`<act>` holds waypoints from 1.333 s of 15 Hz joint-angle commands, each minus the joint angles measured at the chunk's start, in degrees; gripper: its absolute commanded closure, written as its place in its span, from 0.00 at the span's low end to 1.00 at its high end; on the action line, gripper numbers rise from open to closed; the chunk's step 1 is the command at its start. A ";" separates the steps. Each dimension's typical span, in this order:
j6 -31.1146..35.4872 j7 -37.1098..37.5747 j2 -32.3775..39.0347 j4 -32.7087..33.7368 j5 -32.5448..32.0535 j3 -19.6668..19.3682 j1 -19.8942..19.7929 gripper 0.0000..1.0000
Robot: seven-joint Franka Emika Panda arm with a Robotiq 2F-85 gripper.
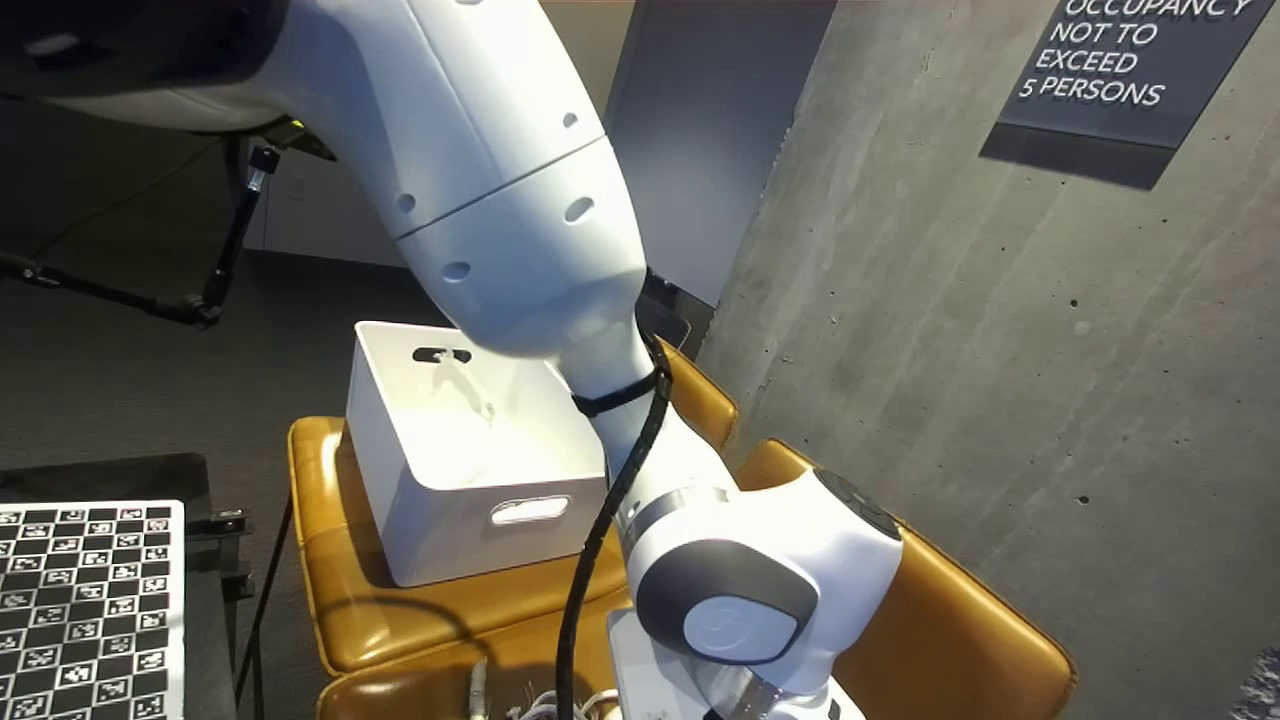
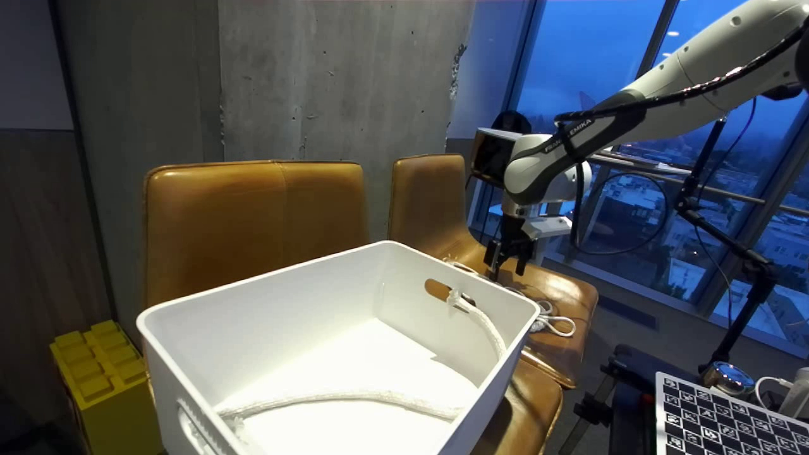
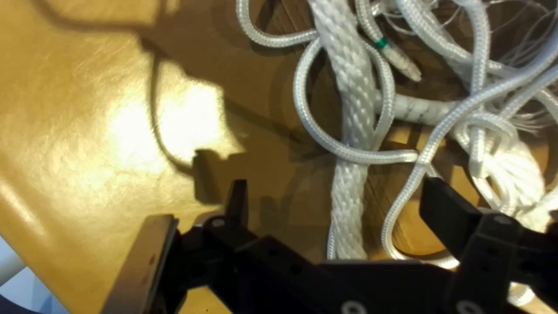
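Observation:
My gripper [image 3: 334,187] is open above the tan chair seat, its black fingers wide apart with nothing gripped. It also shows in an exterior view [image 2: 507,265], pointing down. A thick white braided rope [image 3: 353,91] runs between the fingers in the wrist view, below them. A thin white cord [image 3: 301,100] loops over it. A cord end with a green band [image 3: 399,61] lies near the top. A knotted white bundle [image 3: 514,174] lies by the right finger. Whether the fingers touch any cord is unclear. In an exterior view the cords [image 2: 559,323] lie on the seat.
A white bin [image 1: 440,540] stands on the neighbouring chair [image 1: 325,560], also seen here [image 2: 303,297]. White rope [image 2: 354,396] lies inside it; a rope end [image 2: 464,303] passes by its handle hole. A checkered board [image 1: 90,610], yellow block [image 2: 107,392] and concrete wall [image 1: 950,350] are nearby.

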 commanded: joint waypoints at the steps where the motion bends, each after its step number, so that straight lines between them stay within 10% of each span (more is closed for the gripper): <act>1: 0.41 -0.41 -0.53 -1.41 -1.47 -0.26 -0.49 0.00; 20: 2.32 0.51 4.53 3.29 -4.11 -0.79 1.27 0.00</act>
